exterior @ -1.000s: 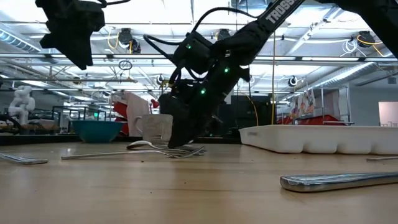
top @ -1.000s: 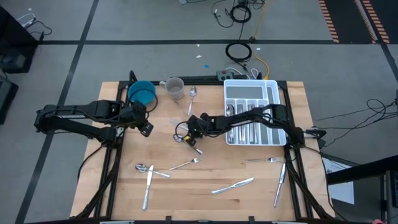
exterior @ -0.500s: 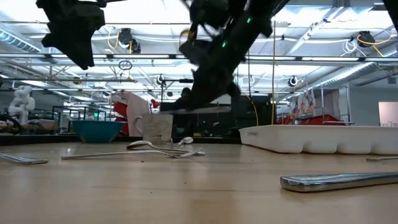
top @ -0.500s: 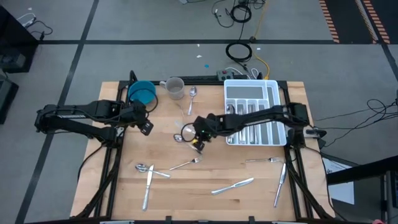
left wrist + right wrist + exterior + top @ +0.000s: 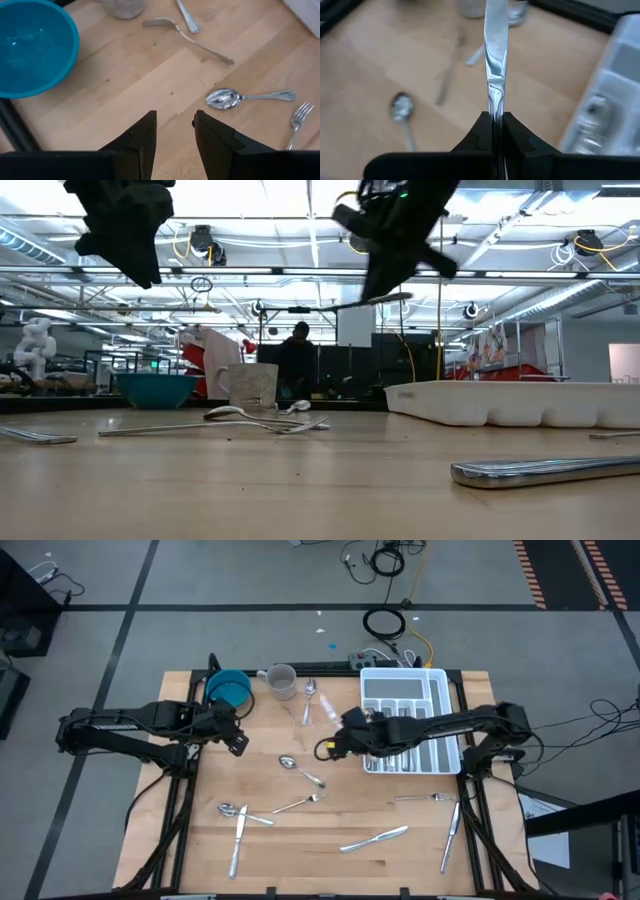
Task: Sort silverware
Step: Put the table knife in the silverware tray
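My right tool [image 5: 492,131] is clenched on a knife [image 5: 495,65], lifted just left of the tray [image 5: 440,680], which already holds some pieces. My left tool [image 5: 174,131] hangs released by the bowl [image 5: 228,690]. Some eight pieces are left on the bench [image 5: 330,860].

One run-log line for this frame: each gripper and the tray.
right gripper: shut on table knife, lifted, beside white tray | left gripper: open, empty, near blue bowl | tray: some silverware already in
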{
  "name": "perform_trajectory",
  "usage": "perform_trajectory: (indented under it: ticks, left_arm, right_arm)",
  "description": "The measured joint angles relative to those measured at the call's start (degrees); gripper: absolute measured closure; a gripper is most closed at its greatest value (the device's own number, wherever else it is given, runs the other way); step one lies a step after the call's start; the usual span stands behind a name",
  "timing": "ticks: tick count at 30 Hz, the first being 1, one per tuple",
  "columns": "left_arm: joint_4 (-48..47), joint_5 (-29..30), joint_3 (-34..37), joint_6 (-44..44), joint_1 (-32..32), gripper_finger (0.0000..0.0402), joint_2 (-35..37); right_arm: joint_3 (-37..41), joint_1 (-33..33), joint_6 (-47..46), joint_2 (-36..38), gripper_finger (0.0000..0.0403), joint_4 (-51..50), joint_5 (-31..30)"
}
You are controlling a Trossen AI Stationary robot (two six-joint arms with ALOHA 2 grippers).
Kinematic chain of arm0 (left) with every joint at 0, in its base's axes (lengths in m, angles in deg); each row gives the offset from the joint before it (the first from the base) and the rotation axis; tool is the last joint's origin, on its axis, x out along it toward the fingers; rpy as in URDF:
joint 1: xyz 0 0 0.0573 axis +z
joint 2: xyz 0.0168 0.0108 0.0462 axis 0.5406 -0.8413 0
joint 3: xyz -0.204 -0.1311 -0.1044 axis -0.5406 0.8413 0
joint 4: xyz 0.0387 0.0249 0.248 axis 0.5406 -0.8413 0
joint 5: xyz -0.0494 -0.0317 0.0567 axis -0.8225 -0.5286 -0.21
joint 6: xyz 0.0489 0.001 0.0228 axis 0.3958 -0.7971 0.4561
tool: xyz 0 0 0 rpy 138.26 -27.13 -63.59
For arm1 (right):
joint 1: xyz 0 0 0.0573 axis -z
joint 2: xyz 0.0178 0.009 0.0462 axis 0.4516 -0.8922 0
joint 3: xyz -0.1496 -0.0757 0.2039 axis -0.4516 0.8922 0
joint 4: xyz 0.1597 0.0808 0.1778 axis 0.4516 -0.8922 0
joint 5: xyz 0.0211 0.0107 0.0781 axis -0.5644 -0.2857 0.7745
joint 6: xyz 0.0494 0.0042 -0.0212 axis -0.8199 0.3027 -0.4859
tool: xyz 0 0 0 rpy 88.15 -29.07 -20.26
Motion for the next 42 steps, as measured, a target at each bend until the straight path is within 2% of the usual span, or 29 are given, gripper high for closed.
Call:
perform_trajectory:
  ticks: [10, 17, 21, 26, 33, 42]
  left_arm:
    - [1.31, 0.04, 0.0, 0.19, 0.0, 0.0265, 0.0]
    - [1.45, 0.04, 0.0, -0.07, 0.0, 0.0265, 0.0]
    - [2.11, 0.04, 0.0, -0.18, 0.0, 0.0265, 0.0]
    - [3.85, 0.04, 0.0, -0.2, 0.0, 0.0265, 0.0]
    - [5.99, 0.09, -0.02, -0.23, 0.0, 0.0265, 0.0]
    - [5.86, 1.64, -0.02, -0.27, 0.0, 0.0265, 0.0]
  right_arm:
    - [-0.11, -4.15, -14.41, 10.65, 0.0403, -21.69, -8.22]
    - [-0.06, -7.91, -26.83, 15.55, 0.0403, -39.24, -9.37]
    - [2.89, -9.61, -33.56, 18.5, 0.0403, -44.97, -9.47]
    - [11.73, -11.19, -39.19, 24.38, 0.0403, -43.05, -8.95]
    - [28.36, -11.19, -42.61, 33.52, 0.0403, -30.06, -8.17]
    - [42.59, -9.02, -43.58, 37.52, 0.0403, -16.89, -5.48]
